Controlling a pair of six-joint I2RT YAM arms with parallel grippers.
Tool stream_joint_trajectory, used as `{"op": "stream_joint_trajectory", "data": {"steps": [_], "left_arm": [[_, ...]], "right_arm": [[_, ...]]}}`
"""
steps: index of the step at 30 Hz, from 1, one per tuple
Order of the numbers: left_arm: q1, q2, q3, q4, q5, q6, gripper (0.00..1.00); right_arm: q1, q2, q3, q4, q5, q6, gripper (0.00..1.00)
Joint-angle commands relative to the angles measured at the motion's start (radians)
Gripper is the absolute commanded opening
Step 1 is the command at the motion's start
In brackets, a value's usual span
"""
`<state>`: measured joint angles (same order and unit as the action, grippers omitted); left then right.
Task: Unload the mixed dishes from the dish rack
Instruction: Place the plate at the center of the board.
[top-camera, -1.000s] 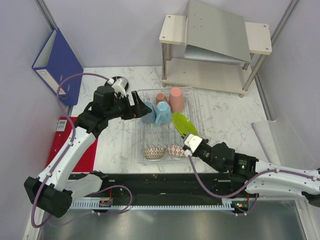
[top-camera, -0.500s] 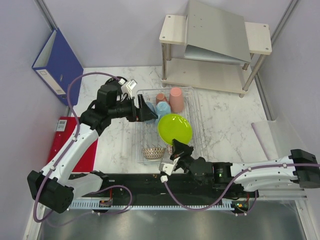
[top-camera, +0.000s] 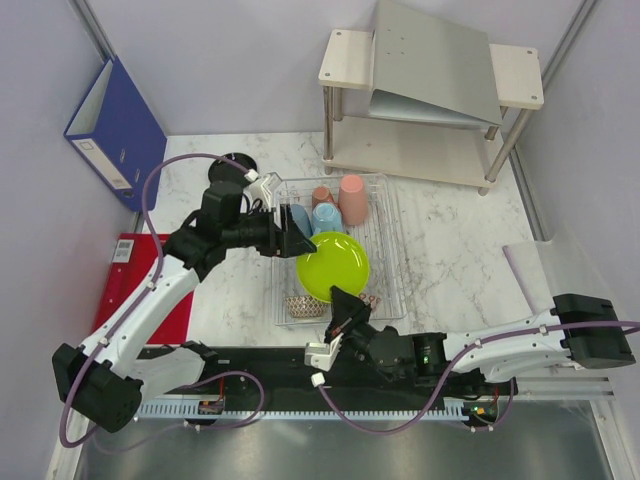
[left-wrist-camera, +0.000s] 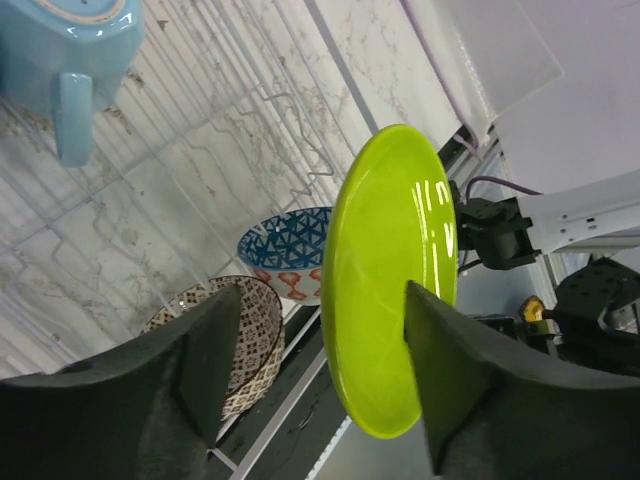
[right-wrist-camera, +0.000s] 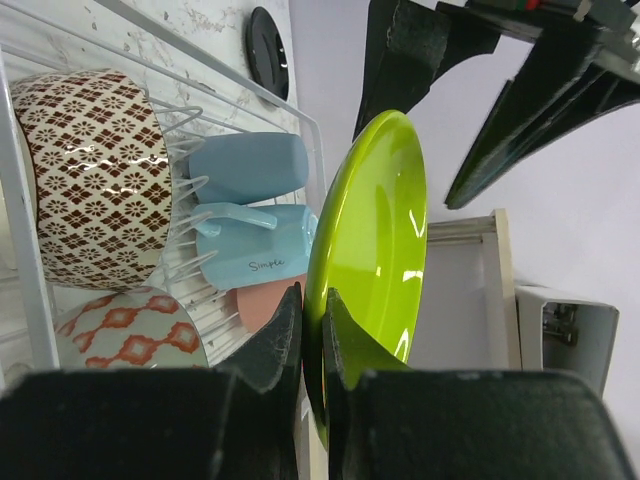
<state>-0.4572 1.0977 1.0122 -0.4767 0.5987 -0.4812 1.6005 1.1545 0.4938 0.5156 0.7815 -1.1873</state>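
Note:
My right gripper (top-camera: 343, 306) is shut on the lower rim of the lime-green plate (top-camera: 332, 265) and holds it on edge above the dish rack (top-camera: 388, 250). In the right wrist view its jaws (right-wrist-camera: 312, 300) pinch the plate's rim (right-wrist-camera: 370, 240). My left gripper (top-camera: 298, 240) is open, and the plate (left-wrist-camera: 385, 280) stands between its fingers (left-wrist-camera: 450, 370), close to the right one. Two light-blue cups (top-camera: 325, 216), a salmon-pink cup (top-camera: 351, 197) and mug (top-camera: 321, 195), a brown-white bowl (top-camera: 305, 306) and a red-white bowl (right-wrist-camera: 130, 330) sit in the rack. A black plate (top-camera: 235, 163) lies on the table left of it.
A beige two-tier shelf (top-camera: 430, 90) stands at the back right. A blue binder (top-camera: 115, 125) leans on the left wall, with a red mat (top-camera: 150, 290) below it. A see-through sheet (top-camera: 560, 270) lies at the right edge.
My right gripper has lifted the lime-green plate out of the rack and swung it to the left. My left gripper has come around the plate, its jaws narrowing.

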Motion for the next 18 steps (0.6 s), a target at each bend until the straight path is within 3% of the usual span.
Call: {"op": "stream_joint_trajectory", "data": {"steps": [1,4,8,11,12,15,16,17,18], "left_arm": [[-0.018,0.001,0.014,-0.011,-0.08,0.076,0.65],[-0.031,0.004,0.009,-0.017,-0.108,0.087,0.47],[-0.041,0.001,0.0,-0.022,-0.108,0.095,0.36],[-0.047,-0.001,0.0,-0.022,-0.096,0.102,0.15],[-0.049,-0.002,0.0,-0.022,-0.097,0.102,0.02],[-0.049,-0.013,0.0,-0.02,-0.096,0.104,0.02],[-0.049,-0.021,0.0,-0.016,-0.115,0.096,0.02],[-0.049,-0.025,0.002,-0.013,-0.119,0.093,0.02],[-0.049,-0.028,0.002,-0.013,-0.122,0.089,0.02]], "right_arm": [[0.018,0.001,0.055,0.063,-0.01,-0.046,0.0],[0.026,0.008,0.057,0.066,-0.01,-0.047,0.0],[0.03,0.01,0.058,0.073,-0.014,-0.043,0.0],[0.032,0.007,0.058,0.083,-0.013,-0.037,0.0],[0.032,0.005,0.06,0.087,-0.008,-0.034,0.0],[0.032,0.01,0.069,0.115,0.027,-0.017,0.02],[0.032,0.011,0.081,0.115,0.053,0.02,0.33],[0.032,0.011,0.089,0.115,0.065,0.032,0.46],[0.032,0.01,0.091,0.115,0.09,0.044,0.67]]}}
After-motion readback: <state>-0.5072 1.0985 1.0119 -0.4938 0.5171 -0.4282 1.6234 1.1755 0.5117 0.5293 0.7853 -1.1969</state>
